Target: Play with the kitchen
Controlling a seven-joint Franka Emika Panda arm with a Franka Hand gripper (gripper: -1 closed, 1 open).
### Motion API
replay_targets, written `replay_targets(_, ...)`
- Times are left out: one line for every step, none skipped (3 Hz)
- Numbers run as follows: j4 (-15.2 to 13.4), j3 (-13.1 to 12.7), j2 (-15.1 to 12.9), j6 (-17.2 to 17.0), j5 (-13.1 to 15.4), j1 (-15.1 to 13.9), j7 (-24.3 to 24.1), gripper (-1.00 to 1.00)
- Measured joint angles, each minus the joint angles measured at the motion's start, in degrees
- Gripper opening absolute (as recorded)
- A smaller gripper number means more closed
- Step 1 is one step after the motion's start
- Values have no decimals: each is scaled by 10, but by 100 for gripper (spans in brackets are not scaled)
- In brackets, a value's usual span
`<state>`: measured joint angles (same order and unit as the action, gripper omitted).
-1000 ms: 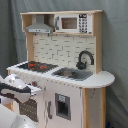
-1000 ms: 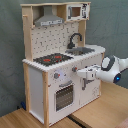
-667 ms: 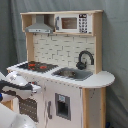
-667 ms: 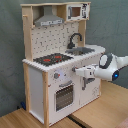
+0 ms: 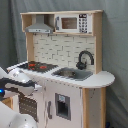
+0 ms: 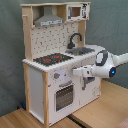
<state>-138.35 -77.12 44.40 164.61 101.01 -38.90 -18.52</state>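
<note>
The kitchen (image 5: 65, 50) (image 6: 37, 80) is a tall toy unit of pale wood and white panels. It carries a black hob (image 5: 37, 65) (image 6: 51, 59), a black faucet (image 5: 85, 59) (image 6: 75, 39) over a sink (image 5: 72, 74), a grey hood (image 6: 49, 20) and a small microwave (image 5: 72, 22). My gripper (image 6: 75, 72) (image 5: 36, 89) reaches level at the front panel, just above the oven door (image 6: 64, 95) and close beside the knobs (image 6: 59, 76). I cannot tell whether it touches the panel.
A grey curtain (image 5: 115, 40) hangs behind the kitchen. The unit stands on wooden boards (image 6: 100, 117). A white cupboard door (image 5: 62, 105) with a dark inset sits under the sink. My white arm (image 6: 107, 65) comes in from the second exterior view's right.
The gripper has moved closer to the kitchen's front panel, leftward in the second exterior view. The kitchen has not moved.
</note>
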Motion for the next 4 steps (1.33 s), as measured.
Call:
replay_targets(27, -35, 0, 12, 0, -31, -19, 100)
replay_targets(27, -56, 1, 9, 0, -18, -71, 100)
replay_targets(26, -56, 1, -3, 0, 11, -124, 100)
replay_targets(22, -56, 1, -18, 0, 36, -181, 100)
